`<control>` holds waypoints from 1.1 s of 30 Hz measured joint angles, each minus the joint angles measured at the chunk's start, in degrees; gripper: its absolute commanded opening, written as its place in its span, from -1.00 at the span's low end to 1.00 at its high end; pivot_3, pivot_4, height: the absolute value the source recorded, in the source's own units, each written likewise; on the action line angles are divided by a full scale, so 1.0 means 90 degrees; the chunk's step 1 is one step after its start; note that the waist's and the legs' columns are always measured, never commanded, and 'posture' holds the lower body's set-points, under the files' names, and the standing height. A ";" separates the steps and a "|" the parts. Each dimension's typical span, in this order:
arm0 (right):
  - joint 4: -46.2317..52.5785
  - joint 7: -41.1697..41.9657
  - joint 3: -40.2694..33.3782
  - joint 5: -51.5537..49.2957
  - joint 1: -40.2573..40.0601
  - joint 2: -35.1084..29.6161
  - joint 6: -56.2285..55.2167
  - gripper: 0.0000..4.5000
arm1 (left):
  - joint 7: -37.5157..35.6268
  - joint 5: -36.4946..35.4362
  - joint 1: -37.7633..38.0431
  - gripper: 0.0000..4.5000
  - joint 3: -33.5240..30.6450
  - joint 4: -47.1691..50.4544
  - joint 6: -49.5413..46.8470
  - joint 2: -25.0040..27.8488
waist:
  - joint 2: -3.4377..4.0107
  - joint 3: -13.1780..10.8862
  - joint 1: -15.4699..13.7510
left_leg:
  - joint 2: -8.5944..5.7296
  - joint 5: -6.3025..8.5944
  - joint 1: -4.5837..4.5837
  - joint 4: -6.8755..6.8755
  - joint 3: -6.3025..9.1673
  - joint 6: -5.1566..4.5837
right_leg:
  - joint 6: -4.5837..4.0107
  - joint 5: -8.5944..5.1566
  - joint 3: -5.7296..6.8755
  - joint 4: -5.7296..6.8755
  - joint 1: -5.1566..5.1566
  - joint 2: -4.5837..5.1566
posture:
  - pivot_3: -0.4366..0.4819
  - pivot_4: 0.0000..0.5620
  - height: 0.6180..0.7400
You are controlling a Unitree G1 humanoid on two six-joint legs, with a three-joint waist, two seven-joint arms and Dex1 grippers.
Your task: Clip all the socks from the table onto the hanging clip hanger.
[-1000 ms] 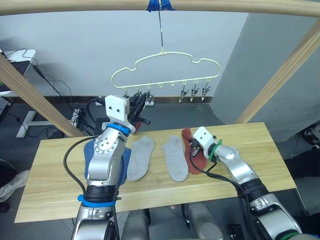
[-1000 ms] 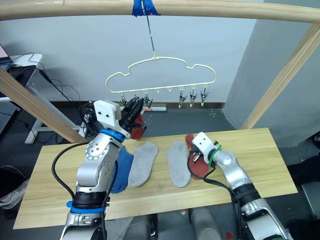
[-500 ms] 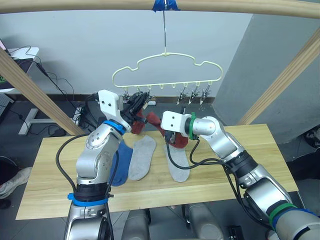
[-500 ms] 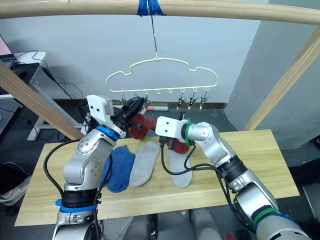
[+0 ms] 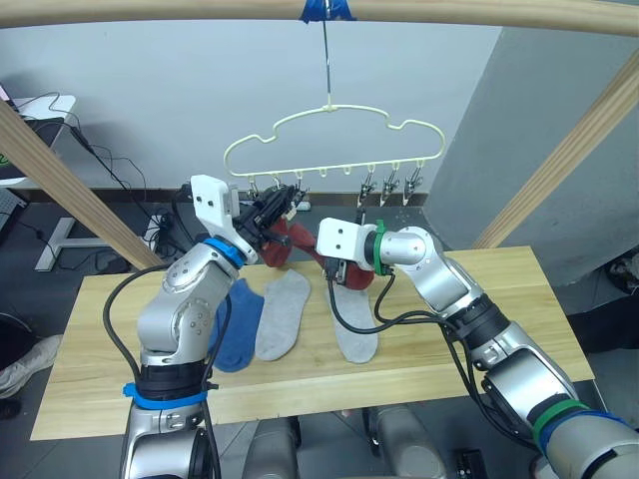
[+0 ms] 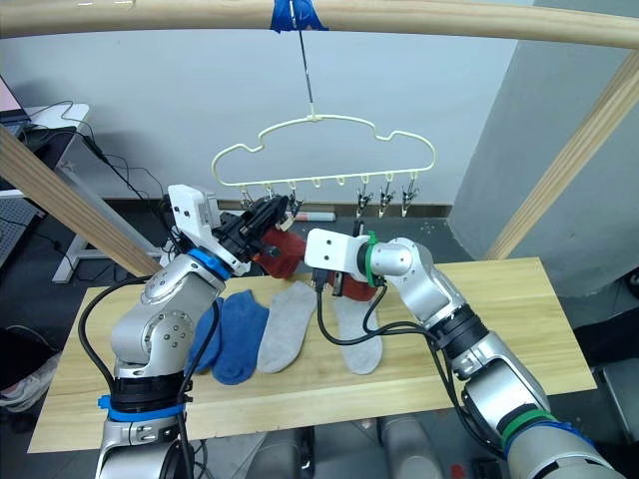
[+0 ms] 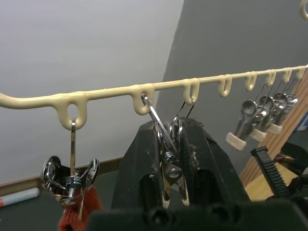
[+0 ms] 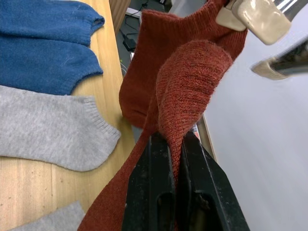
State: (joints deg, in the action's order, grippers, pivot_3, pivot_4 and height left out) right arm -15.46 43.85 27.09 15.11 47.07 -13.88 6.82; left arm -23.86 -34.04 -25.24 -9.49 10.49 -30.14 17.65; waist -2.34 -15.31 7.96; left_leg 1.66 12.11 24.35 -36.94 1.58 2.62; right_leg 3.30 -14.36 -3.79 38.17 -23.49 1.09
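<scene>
Under the wooden beam (image 5: pixel 479 12) with its blue tape: the clip hanger (image 5: pixel 329 140), pale yellow-green wire, hung by its hook, with metal clips along the bottom bar.

Item, my left gripper (image 5: pixel 283 208): raised to the left part of the hanger's bar, both black fingers (image 7: pixel 139 163) pressed against the second clip (image 7: pixel 168 159) from the left end, squeezing it between them.

Item, first clip (image 7: pixel 70 175) at the left end: hangs just beside my left gripper, with rust-red fabric showing at its jaws.

Item, first rust-red sock (image 6: pixel 281 251): hanging below the left end of the hanger, above the table's far edge, beside my left fingers.

Item, my right gripper (image 5: pixel 335 271): lifted above the middle of the table, just right of the hanging sock, its fingers (image 8: pixel 156 192) clamped tight on the second rust-red sock (image 8: pixel 185 82). That sock rises twisted from between the fingers towards the pale-tipped clip ends; its lower part trails down past the gripper.

Item, three clips (image 5: pixel 389 184) further right on the bar: hanging free, bunched close together.

Item, the table (image 5: pixel 499 289), light wood: two blue socks (image 6: pixel 232 334) lying side by side at the left, one light grey sock (image 6: pixel 288 324) just right of them, and a second light grey sock (image 6: pixel 359 337) further right, below my right gripper, all flat on the boards.
</scene>
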 measured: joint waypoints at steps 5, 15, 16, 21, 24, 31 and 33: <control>-0.0060 -0.0022 0.0000 0.0104 0.0111 0.0091 -0.0025 -1.00 | -0.0059 -0.0177 -0.0021 -0.88 -0.0013 0.0045 -0.0214 0.0153 | 0.0000 0.0000 -0.0003 | 0.0000 0.0000 0.0000 0.0000 0.0003 0.0000 | 0.0000 0.0000 0.0002 0.0001 -0.0001 0.0000 | -0.44 -0.28 1.00; -0.0286 -0.0208 -0.0031 0.0176 0.0125 0.0209 -0.0194 -1.00 | -0.0061 -0.0214 -0.0022 -0.88 -0.0092 0.0059 -0.0246 0.0193 | 0.0000 0.0000 -0.0002 | 0.0000 0.0000 0.0000 0.0000 0.0001 0.0000 | -0.0001 0.0001 0.0001 0.0001 -0.0001 0.0001 | -0.45 -0.29 1.00; -0.0322 -0.0230 -0.0043 0.0176 0.0137 0.0212 -0.0218 -1.00 | -0.0061 -0.0214 -0.0021 -0.88 -0.0092 0.0059 -0.0246 0.0193 | 0.0000 0.0000 -0.0002 | 0.0000 0.0000 0.0000 -0.0001 0.0001 0.0000 | -0.0001 0.0001 0.0001 0.0001 -0.0001 0.0001 | -0.45 -0.29 1.00; -0.0418 -0.0329 -0.0132 0.0173 0.0224 0.0302 -0.0292 -1.00 | -0.0062 -0.0214 -0.0012 -0.88 -0.0090 0.0067 -0.0246 0.0193 | 0.0000 0.0000 0.0002 | 0.0000 0.0000 0.0000 0.0000 0.0001 0.0000 | -0.0002 0.0001 0.0001 0.0002 -0.0001 0.0001 | -0.44 -0.29 1.00; -0.0465 -0.0358 -0.0134 0.0171 0.0233 0.0383 -0.0304 -1.00 | -0.0063 -0.0214 0.0002 -0.88 -0.0088 0.0086 -0.0248 0.0193 | 0.0000 0.0000 0.0001 | 0.0000 0.0000 0.0000 0.0000 0.0001 0.0000 | -0.0002 0.0002 0.0001 0.0002 -0.0001 0.0001 | -0.44 -0.30 1.00; -0.0494 -0.0313 -0.0149 0.0074 0.0293 0.0523 -0.0359 -1.00 | -0.0063 -0.0213 0.0014 -0.88 -0.0086 0.0096 -0.0249 0.0192 | 0.0000 0.0000 0.0001 | 0.0000 0.0000 0.0000 0.0000 0.0001 0.0000 | -0.0003 0.0002 0.0002 0.0004 -0.0001 0.0001 | -0.43 -0.31 1.00; -0.0493 -0.0316 -0.0168 0.0037 0.0293 0.0552 -0.0359 -1.00 | -0.0063 -0.0212 0.0020 -0.88 -0.0085 0.0099 -0.0249 0.0192 | 0.0000 0.0000 0.0000 | 0.0000 0.0000 0.0000 -0.0001 0.0001 0.0000 | -0.0003 0.0002 0.0002 0.0004 -0.0002 0.0001 | -0.43 -0.31 1.00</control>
State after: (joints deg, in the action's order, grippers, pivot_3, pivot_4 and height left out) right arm -19.89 41.00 25.57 15.44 49.71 -8.90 3.59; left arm -24.43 -35.95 -25.06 -10.26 11.39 -32.37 19.38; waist -2.34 -15.31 7.96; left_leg 1.66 12.11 24.35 -36.94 1.60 2.62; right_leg 3.27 -14.34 -3.77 38.20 -23.51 1.09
